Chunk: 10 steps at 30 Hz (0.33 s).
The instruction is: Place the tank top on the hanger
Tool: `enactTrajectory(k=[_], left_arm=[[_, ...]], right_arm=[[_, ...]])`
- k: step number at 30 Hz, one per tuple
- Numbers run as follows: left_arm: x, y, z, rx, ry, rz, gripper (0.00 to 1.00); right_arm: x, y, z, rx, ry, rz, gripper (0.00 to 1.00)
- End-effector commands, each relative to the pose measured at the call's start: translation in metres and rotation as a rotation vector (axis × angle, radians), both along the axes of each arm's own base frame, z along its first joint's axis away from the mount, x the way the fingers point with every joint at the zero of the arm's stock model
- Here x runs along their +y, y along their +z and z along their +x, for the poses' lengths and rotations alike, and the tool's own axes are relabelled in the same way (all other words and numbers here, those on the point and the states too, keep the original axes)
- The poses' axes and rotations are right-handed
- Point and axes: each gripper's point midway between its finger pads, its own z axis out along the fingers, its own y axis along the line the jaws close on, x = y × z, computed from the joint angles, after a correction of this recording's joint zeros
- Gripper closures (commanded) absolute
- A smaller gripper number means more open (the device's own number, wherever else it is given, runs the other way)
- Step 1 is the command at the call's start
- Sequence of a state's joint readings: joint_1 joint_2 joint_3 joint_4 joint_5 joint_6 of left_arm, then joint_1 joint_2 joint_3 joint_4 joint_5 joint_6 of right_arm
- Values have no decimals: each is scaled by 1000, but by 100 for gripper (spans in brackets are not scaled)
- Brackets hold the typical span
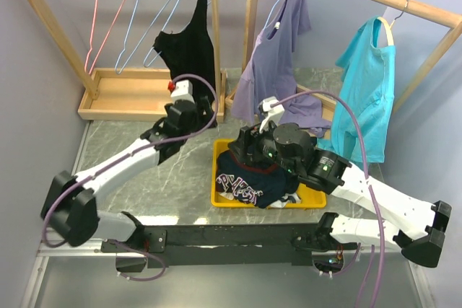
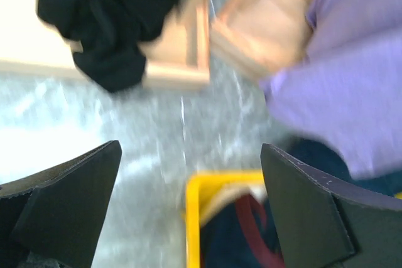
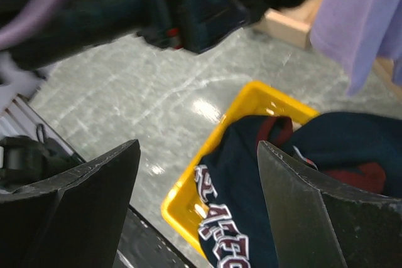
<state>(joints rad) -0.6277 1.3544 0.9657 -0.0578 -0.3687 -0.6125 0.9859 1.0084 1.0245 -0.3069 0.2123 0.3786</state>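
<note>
Black tank top (image 1: 189, 45) hangs apart beyond the left tool (image 2: 191, 149), whose jaws gape empty.

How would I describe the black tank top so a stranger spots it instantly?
Find the left wooden rack. At its right end hangs the tank top. It is that rack's only garment, plain black, beside a bare pink hanger and pale blue hangers.

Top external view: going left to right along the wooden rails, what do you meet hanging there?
pink hanger → black tank top → lilac shirt → turquoise shirt
</note>
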Motion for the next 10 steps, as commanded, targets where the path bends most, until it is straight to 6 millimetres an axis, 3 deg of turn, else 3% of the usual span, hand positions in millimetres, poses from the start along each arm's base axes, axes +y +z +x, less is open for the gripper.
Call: enactTrajectory(k=[1, 3, 4, 5, 10], left_arm=[[-7, -15, -48, 89, -22, -5, 1], [-2, -30, -67, 134, -26, 14, 1], [-2, -22, -74, 116, -48, -9, 1], [2, -31, -82, 129, -58, -9, 1], [1, -26, -101, 125, -133, -56, 0]], right_arm=[[-8, -2, -4, -4, -25, 27, 17], [-12, -13, -6, 15, -33, 18, 17], [-14, -18, -6, 22, -40, 16, 16], [-17, -26, -8, 38, -48, 12, 16], [-32, -52, -9, 65, -107, 5, 16]])
